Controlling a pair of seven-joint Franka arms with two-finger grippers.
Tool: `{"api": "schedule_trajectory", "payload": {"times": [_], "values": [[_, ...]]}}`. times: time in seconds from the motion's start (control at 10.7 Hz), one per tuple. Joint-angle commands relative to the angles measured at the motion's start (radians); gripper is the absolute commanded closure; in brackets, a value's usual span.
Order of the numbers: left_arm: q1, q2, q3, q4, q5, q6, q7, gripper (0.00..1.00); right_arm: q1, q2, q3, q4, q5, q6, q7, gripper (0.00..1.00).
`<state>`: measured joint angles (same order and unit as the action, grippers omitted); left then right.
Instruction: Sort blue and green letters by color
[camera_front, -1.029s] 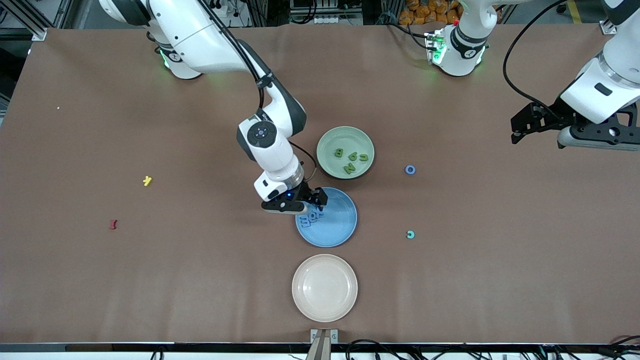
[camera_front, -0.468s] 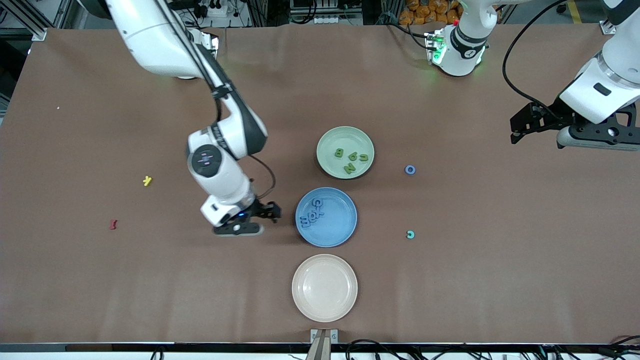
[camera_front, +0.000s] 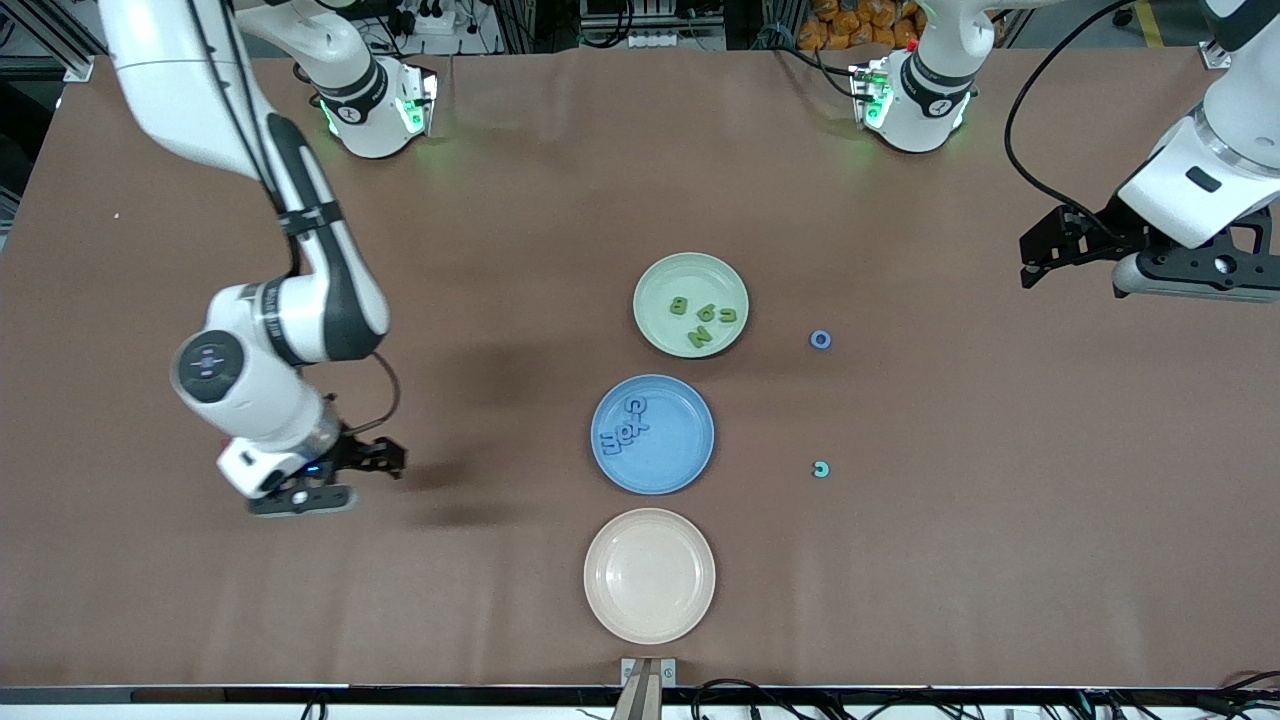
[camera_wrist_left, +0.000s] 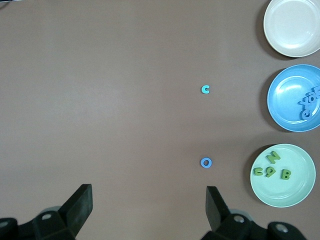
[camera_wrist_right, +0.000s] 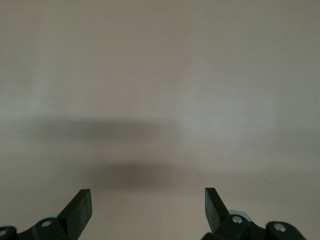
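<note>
Several blue letters (camera_front: 625, 432) lie in the blue plate (camera_front: 678, 452). Several green letters (camera_front: 703, 318) lie in the pale green plate (camera_front: 662, 285). A loose blue O (camera_front: 820, 339) and a teal C (camera_front: 821, 469) lie on the mat toward the left arm's end; both also show in the left wrist view, the O (camera_wrist_left: 206, 162) and the C (camera_wrist_left: 205, 89). My right gripper (camera_front: 388, 462) is open and empty, low over bare mat toward the right arm's end. My left gripper (camera_front: 1032, 262) is open and empty, waiting high at its end of the table.
An empty cream plate (camera_front: 649, 575) sits nearer the front camera than the blue plate. The right arm covers the spots where the yellow and dark red letters lay. The right wrist view shows only bare brown mat (camera_wrist_right: 160, 100).
My right gripper has swung from over the blue plate toward the right arm's end of the table, empty, leaving a blue letter in the plate. The left arm has not moved.
</note>
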<state>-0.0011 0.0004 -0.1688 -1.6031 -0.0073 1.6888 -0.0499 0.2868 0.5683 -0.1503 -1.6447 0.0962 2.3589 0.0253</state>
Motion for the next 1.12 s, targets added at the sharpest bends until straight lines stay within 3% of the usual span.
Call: {"api": "schedule_trajectory", "payload": {"times": [0.0,0.37,0.75,1.03], "values": [[0.003,0.004,0.000,0.012,-0.005,-0.001,0.025,0.00,-0.098,-0.062,-0.006,-0.030,-0.009,-0.006,-0.144,0.00],[0.003,0.004,0.000,0.012,-0.006,-0.001,0.025,0.00,-0.210,-0.189,-0.005,-0.036,-0.007,-0.090,-0.281,0.00],[0.003,0.004,0.000,0.012,-0.008,-0.001,0.025,0.00,-0.228,-0.375,-0.008,-0.033,-0.013,-0.326,-0.234,0.00],[0.004,0.004,0.000,0.012,-0.008,-0.001,0.027,0.00,-0.230,-0.491,0.001,-0.027,-0.096,-0.484,-0.069,0.00]]}}
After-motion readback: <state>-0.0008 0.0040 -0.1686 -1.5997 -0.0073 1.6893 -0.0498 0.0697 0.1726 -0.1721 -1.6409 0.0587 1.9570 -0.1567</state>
